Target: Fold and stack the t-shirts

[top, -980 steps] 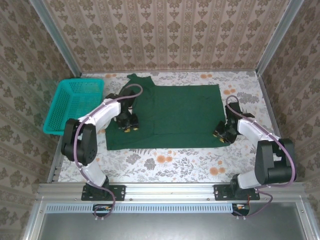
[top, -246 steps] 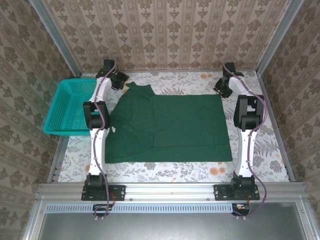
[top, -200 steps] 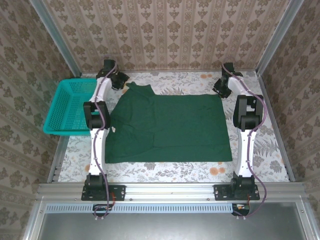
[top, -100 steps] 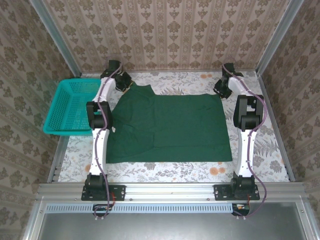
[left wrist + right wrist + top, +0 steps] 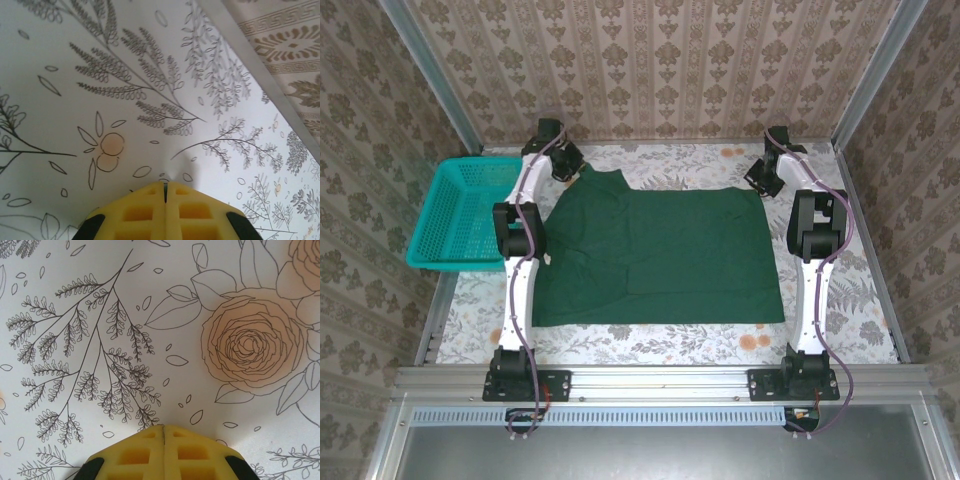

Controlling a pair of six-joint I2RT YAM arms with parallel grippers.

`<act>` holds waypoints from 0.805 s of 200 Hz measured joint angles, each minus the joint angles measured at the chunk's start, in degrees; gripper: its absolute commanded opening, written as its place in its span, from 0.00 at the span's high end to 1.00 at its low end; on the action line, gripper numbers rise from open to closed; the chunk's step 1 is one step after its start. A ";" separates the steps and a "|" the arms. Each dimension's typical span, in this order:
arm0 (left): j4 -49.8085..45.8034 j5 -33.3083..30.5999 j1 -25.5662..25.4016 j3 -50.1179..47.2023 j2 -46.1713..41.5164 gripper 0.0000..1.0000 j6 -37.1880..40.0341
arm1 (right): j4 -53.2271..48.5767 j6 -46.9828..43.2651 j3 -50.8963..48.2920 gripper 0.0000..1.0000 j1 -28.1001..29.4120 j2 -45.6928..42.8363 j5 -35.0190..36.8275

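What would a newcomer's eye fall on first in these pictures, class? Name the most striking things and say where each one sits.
The dark green t-shirt dominates the scene, spread flat across the middle of the floral tablecloth. A teal mesh basket sits at the table's left edge, apart from the shirt. At the far corners, the left end effector and the right end effector are both shut, close to the shirt's far edge.
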 measured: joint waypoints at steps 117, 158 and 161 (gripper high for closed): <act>-3.06 -2.86 -2.21 -11.21 -18.23 1.00 11.15 | 0.04 -7.74 -10.62 1.00 -1.62 -11.67 -1.46; -6.45 -2.89 -3.85 -20.37 -24.13 1.00 15.82 | 1.77 -9.44 -19.91 1.00 -1.66 -19.56 -3.23; -6.56 -2.97 -3.96 -21.27 -24.70 1.00 16.13 | 1.97 -9.60 -20.57 1.00 -1.66 -19.91 -3.34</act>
